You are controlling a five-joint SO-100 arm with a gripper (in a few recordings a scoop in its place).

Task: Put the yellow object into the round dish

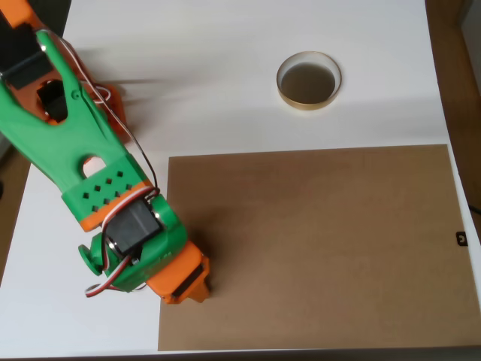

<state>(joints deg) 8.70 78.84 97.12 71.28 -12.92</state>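
Jaws (188, 289): orange, pointed down at the brown board's (316, 248) left edge, hidden under the green arm (90, 162); opening and contents cannot be told. Yellow object: possibly beneath them, unconfirmed. Dish (308, 80): upper right on the white worktop (225, 68), well apart, nothing inside.

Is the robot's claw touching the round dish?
Apart. The overhead view shows the gripper low on the brown board, with bare table between it and the round dish.
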